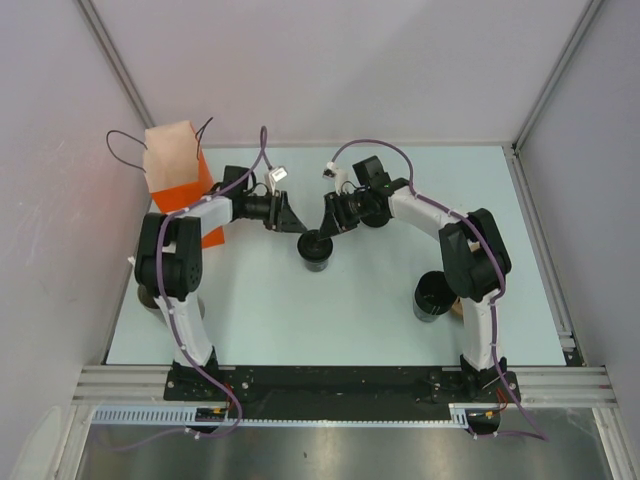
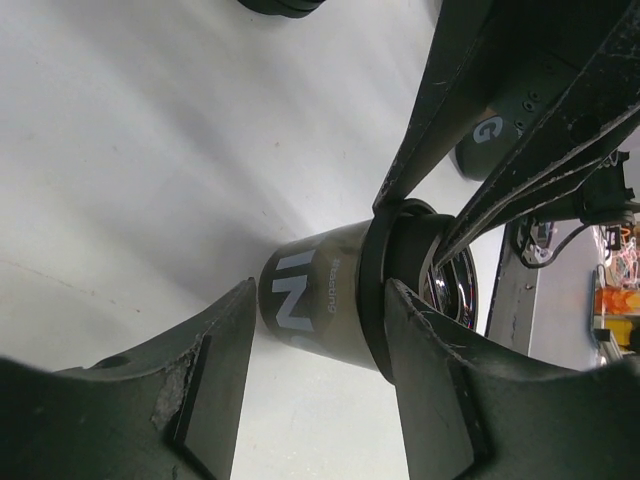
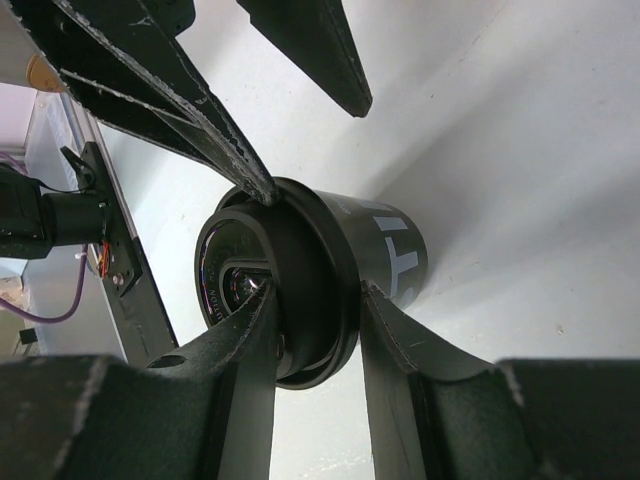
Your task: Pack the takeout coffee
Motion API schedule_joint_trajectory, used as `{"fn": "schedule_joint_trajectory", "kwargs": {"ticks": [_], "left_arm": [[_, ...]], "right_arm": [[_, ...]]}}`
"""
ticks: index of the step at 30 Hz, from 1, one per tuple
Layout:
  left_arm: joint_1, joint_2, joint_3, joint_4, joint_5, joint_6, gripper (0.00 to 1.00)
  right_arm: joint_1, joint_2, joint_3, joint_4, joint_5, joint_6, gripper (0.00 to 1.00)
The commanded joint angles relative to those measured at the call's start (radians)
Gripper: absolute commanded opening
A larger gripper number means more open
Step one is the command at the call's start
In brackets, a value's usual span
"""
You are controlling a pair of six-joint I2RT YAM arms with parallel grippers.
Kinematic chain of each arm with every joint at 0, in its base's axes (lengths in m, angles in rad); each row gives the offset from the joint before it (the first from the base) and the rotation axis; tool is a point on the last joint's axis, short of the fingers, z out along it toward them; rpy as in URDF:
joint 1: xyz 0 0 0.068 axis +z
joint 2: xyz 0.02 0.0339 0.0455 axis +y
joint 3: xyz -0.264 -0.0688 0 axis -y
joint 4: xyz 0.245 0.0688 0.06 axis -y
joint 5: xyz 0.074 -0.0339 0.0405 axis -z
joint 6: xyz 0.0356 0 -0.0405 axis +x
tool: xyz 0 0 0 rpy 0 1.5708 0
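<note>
- Fig.: top, L-wrist and R-wrist views. The takeout coffee (image 1: 316, 249) is shown upright on the table (image 1: 350, 335), approx. centre, between the two tools.
- Left tool (image 2: 320, 293): jaws are held wide apart, w/ cup body and lid (image 3: 315, 245) straddled but not gripped. In the R-wrist view one fingertip is seen at the lid rim, the other clear of the cup.
- Right tool (image 3: 318, 295): jaws are set narrow w/ the lid rim between them, one finger over the lid top, the other beside the band. Whether pressure is applied cannot be told.
- Handling (judged): the cup is taken to be light, thin-walled and easily crushed; smooth tapered paper may slip. The lid is prob. only press-fitted, so lifting by the lid alone risks it popping off. Hold is best taken on the body just below the lid band, w/ modest squeeze and the cup kept upright.
- Paper bag (image 1: 175, 170), orange and white w/ cord handles, is seen at far left, well apart from the cup. Whether its mouth is open cannot be made out.
- Wider black cup (image 1: 432, 297) is seen beside the right arm, partly covered by it.
- Hidden/unclear: contents and fill level are not shown; lid ridges are mostly masked by fingers; printed letters are cut off (only "IN" and "T" are read); an object under the left elbow is too covered to be named.
</note>
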Motion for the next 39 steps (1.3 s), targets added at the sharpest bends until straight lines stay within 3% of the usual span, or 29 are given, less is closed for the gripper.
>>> {"fn": "schedule_joint_trajectory", "kwargs": {"ticks": [1,6,18,25,34,39], "left_arm": [[-0.024,0.025,0.053,-0.052,0.044,0.054,0.58],[-0.035,0.05,0.076,-0.127,0.0,0.11,0.54],[-0.086,0.112,0.099,-0.342,-0.265,0.264,0.41],[-0.096,0.134,0.044,-0.373,-0.437,0.304,0.36],[-0.149,0.152,0.07,-0.439,-0.522,0.33,0.26],[-0.158,0.137,0.061,-0.439,-0.508,0.325,0.27]], "right_arm": [[0.009,0.067,-0.017,-0.103,0.09,-0.068,0.32],[0.009,0.074,-0.011,-0.112,0.099,-0.068,0.31],[0.015,0.098,-0.02,-0.137,0.142,-0.113,0.31],[0.028,0.1,-0.034,-0.14,0.171,-0.131,0.31],[0.04,0.106,-0.049,-0.158,0.208,-0.151,0.31],[0.038,0.106,-0.057,-0.16,0.21,-0.163,0.31]]}}
